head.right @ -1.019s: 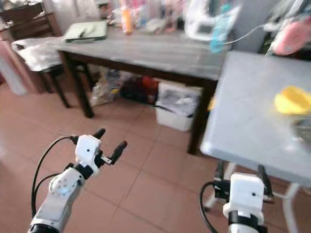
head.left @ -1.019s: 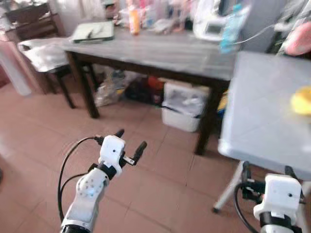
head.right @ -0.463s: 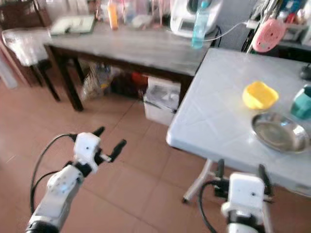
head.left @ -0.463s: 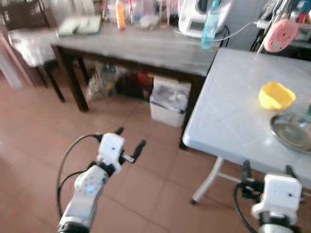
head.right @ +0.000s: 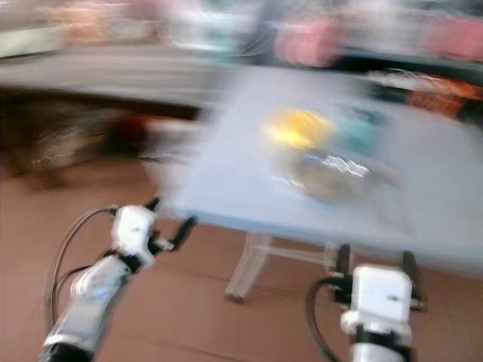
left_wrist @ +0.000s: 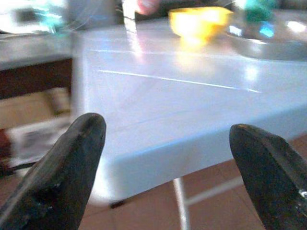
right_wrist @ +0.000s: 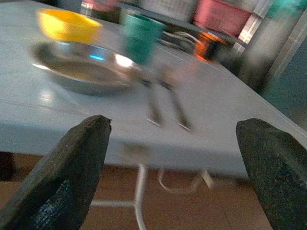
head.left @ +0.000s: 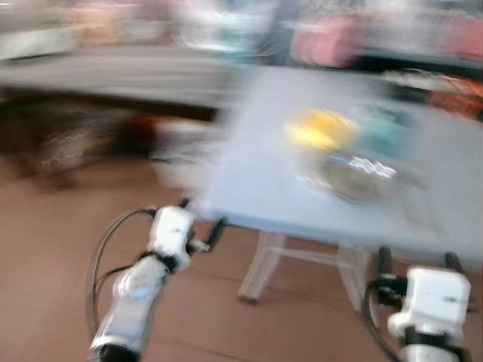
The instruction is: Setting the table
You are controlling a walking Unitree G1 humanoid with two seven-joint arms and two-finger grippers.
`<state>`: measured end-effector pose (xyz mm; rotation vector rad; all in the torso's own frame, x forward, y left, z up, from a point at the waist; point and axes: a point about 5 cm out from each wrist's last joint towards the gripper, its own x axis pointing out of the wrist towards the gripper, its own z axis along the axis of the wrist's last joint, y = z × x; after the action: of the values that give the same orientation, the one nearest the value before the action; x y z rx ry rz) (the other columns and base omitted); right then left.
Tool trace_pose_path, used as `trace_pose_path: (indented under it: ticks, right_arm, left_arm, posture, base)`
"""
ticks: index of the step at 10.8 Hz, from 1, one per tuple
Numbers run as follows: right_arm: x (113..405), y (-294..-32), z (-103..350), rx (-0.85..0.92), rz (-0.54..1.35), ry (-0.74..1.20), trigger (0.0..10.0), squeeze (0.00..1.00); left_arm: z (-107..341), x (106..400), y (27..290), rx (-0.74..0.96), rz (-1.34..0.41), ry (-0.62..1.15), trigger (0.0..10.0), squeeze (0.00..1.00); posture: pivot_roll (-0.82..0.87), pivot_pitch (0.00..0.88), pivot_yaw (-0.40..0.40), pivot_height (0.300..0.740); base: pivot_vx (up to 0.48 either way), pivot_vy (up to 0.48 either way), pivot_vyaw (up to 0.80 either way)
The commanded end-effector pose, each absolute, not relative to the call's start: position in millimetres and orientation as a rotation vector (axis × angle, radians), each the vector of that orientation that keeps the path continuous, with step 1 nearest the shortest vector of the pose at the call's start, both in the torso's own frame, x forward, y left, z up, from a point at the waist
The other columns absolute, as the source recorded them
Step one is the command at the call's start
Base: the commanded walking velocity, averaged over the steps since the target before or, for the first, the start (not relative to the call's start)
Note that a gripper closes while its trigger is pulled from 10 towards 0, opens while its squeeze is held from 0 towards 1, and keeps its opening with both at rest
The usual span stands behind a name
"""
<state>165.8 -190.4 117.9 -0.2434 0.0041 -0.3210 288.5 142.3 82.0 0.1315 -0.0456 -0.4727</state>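
Both end effectors are empty, fingers spread wide: the left end effector point(head.left: 198, 226) hangs off the near corner of the white folding table point(head.left: 256, 181), the right end effector point(head.left: 413, 262) just short of its near edge, likely poised to reach. On the table, blurred cutlery lies nearest that edge, with a steel plate a little farther back and a yellow bowl point(left_wrist: 199, 21) and teal cup point(right_wrist: 141, 37) around it.

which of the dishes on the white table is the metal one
The shallow silver plate. It is wide, flat and shiny, unlike the yellow bowl behind it and the upright teal cup beside it.
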Motion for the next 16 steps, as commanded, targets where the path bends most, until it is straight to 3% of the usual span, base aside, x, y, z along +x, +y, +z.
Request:
trace_pose_path:
  ticks: [1, 10, 16]
  right_arm:
    - [169.0, -191.0, 125.6, -0.268, -0.311, -0.030, 10.0, 0.00]
    - [178.3, -182.9, 132.3, -0.277, -0.246, -0.075, 10.0, 0.00]
    - [181.5, -170.3, 132.7, -0.261, -0.161, -0.087, 10.0, 0.00]
  left_arm:
    - [86.3, 290.4, 140.9, 0.124, -0.462, -0.067, 10.0, 0.00]
    - [102.7, 306.4, 139.4, 0.135, -0.387, -0.127, 10.0, 0.00]
    - [100.1, 301.0, 140.0, 0.112, -0.424, -0.121, 10.0, 0.00]
  posture:
    - [-0.03, 0.062, 0.016, 0.740]
    - [-0.03, 0.074, 0.035, 0.740]
    - [-0.03, 0.088, 0.025, 0.740]
  base:
    - [0.000, -0.311, -0.71]
    - [0.000, -0.034, -0.08]
    - [0.042, 0.000, 0.00]
